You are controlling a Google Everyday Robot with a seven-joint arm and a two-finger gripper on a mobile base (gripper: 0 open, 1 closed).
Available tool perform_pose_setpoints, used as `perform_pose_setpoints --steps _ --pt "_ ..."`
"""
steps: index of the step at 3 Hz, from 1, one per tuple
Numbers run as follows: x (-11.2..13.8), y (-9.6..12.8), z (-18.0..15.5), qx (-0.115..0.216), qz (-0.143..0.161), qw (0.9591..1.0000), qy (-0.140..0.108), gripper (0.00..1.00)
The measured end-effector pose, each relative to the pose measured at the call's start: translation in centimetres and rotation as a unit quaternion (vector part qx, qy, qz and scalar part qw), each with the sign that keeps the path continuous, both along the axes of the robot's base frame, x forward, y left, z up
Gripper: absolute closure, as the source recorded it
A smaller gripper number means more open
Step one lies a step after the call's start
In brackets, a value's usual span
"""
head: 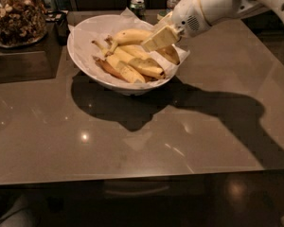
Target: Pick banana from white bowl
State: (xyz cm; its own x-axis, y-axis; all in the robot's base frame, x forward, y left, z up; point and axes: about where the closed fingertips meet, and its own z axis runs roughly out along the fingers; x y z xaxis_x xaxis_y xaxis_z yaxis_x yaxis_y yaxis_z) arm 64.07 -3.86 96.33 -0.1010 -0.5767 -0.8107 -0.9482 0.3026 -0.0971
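Banana (128,35) lies atop the other bananas (132,67) at far side of white bowl (79,52), long axis approx left-right w/ stem end pointing left & slightly down, right end hidden behind gripper (159,38), which hangs over bowl's right part, open or closed can't tell.

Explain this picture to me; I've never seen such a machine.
The white limb from the upper right is a robot arm; its tip is a pincer for grabbing. One camera looks down on a dark counter. On it stands a paper-lined white bowl of bananas, with a glass jar of nuts at far left. The pincer is over the bowl, at the right end of the thickest banana; whether it grips it cannot be told.
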Motion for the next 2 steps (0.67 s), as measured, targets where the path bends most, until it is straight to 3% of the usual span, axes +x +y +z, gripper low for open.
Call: perform_pose_setpoints --steps 1,2 --pt "-2.1 -1.9 2.6 0.054 0.016 0.9977 -0.038 1.00" --pt "-5.4 -4.3 4.3 0.087 0.004 0.9947 -0.054 1.00"
